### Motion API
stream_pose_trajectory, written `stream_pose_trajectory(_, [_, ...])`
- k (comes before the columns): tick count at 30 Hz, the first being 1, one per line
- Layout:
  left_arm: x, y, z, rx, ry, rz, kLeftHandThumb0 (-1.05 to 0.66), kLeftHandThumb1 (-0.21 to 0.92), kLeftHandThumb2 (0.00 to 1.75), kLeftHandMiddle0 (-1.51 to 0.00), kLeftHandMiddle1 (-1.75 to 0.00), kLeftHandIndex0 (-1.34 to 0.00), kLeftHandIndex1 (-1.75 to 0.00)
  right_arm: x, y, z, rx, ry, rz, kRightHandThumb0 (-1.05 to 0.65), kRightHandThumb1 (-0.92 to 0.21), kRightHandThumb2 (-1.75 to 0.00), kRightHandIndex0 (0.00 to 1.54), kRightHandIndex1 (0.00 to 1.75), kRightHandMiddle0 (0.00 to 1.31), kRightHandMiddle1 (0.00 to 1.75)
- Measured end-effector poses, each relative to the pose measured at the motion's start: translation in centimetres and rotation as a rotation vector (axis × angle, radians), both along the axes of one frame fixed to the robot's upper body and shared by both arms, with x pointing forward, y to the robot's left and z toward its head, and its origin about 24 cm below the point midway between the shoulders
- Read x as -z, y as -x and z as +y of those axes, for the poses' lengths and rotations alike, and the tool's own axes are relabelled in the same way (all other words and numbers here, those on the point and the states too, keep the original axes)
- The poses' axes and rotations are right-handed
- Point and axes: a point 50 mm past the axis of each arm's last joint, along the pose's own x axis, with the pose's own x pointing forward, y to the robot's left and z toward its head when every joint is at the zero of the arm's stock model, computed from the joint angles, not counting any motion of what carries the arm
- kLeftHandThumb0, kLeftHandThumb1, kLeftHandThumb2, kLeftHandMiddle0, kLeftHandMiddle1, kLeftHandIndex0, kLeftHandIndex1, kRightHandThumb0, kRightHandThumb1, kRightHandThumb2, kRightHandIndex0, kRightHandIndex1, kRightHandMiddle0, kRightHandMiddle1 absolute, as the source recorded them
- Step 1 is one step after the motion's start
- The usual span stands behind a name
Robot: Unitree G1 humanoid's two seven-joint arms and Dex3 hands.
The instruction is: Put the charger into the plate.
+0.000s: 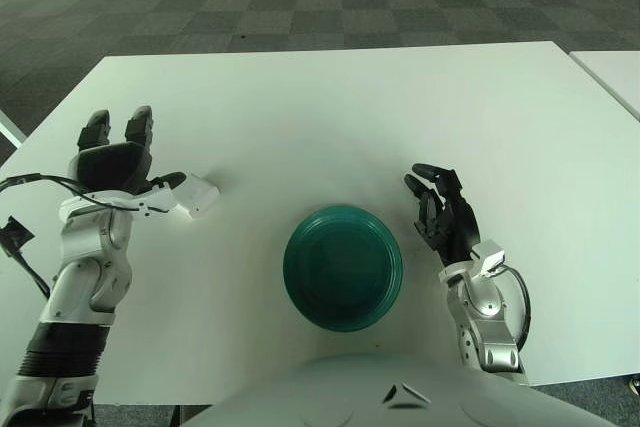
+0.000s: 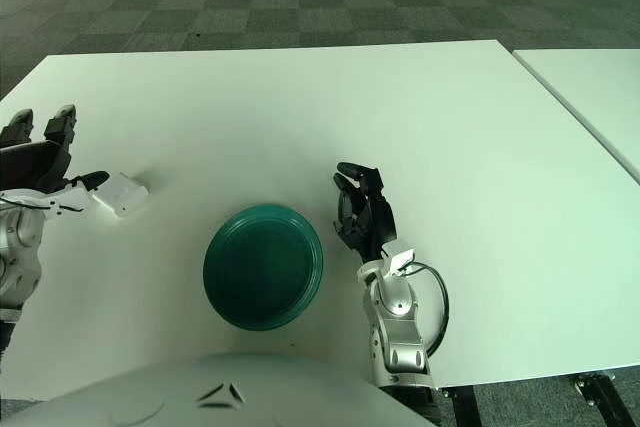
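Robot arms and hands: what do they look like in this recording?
Both arms are silver-grey metal with rounded joint housings. The left hand has a black palm block and black fingers with grey segments; thin black cables loop off its wrist. The right hand is black too, above a white wrist piece, with a black cable looped beside the forearm.

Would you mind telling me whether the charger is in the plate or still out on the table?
Out. The white charger lies on the table, left of the empty green plate, beside the open left hand.
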Motion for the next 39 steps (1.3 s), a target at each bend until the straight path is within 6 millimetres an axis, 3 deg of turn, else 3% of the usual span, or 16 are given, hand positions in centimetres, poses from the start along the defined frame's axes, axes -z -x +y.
stream_pose_trajectory(2, [0.1, -0.2, -0.1, 0.008, 0.011, 0.004, -1.05, 0.92, 0.35, 0.00, 0.00, 0.00, 0.00, 0.0, -0.1, -0.1, 0.000, 0.002, 0.001, -0.61, -0.92, -0.74, 0.13, 0.46, 0.00, 1.07])
stream_pose_trajectory(6, [0.6, -0.6, -0.3, 0.020, 0.043, 0.018, -1.05, 0.92, 0.33, 0.00, 0.00, 0.00, 0.00, 1.3, -1.8, -1.4, -0.006, 0.002, 0.085, -0.67, -0.92, -0.86, 0.16, 0.26, 0.00, 0.90])
stream_pose_trajectory(10, [0.7, -1.0, -0.7, 0.041, 0.053, 0.023, -1.05, 0.92, 0.33, 0.00, 0.00, 0.00, 0.00, 1.9, -3.2, -3.8, 0.029, 0.034, 0.104, -0.69, -0.92, -0.88, 0.18, 0.16, 0.00, 0.85])
stream_pose_trajectory(16, [1.7, -1.7, -0.9, 0.030, 0.105, 0.039, -1.05, 0.92, 0.38, 0.00, 0.00, 0.00, 0.00, 2.8, -4.1, -5.7, 0.054, 0.028, 0.136, -0.73, -0.92, -0.85, 0.22, 0.13, 0.00, 0.88])
stream_pose_trajectory(29, [3.3, -2.5, -2.5, -0.017, 0.272, 0.013, -1.05, 0.92, 0.46, 0.00, 0.00, -0.07, -0.05, 3.1, -3.9, -6.3, 0.054, -0.023, 0.100, -0.73, -0.92, -0.79, 0.27, 0.13, 0.00, 1.02])
stream_pose_trajectory(34, [4.0, -2.4, -2.8, -0.042, 0.292, 0.023, -1.05, 0.92, 0.53, -0.03, -0.01, -0.01, -0.46, 3.0, -4.6, -5.8, 0.061, -0.024, 0.119, -0.72, -0.92, -0.78, 0.28, 0.13, 0.00, 0.96])
stream_pose_trajectory(39, [4.3, -2.7, -3.2, -0.049, 0.301, 0.016, -1.05, 0.92, 0.58, -0.08, -0.03, 0.00, -0.72, 2.9, -4.2, -5.8, 0.067, -0.040, 0.109, -0.73, -0.92, -0.78, 0.30, 0.13, 0.00, 0.93])
